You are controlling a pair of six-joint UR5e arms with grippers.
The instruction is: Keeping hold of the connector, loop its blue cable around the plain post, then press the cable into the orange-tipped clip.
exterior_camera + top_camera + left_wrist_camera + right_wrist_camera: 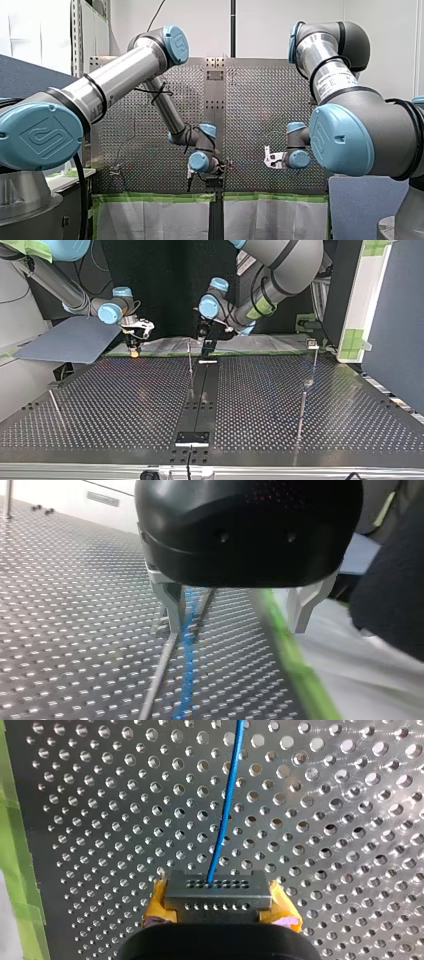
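Note:
In the right wrist view my right gripper (219, 904) is shut on a dark grey connector (216, 890), with yellow pads (156, 906) on either side of it. The blue cable (226, 805) leaves the connector and runs straight ahead over the perforated plate. My left gripper (237, 627) hangs low over the plate with its metal fingers (172, 607) wide apart. The blue cable (189, 655) passes just inside one of those fingers, beside a thin plain post (157, 675). The top view has my right gripper (134, 351) at the left and my left gripper (207, 351) near the middle, by that post (190, 362).
More thin posts stand on the perforated table (125, 405): one at the top view's left (55, 407), one at the right (301, 412), and one further back carrying a small clip (312, 344). Green tape (292, 660) edges the plate. A black strip (200, 400) runs down its middle.

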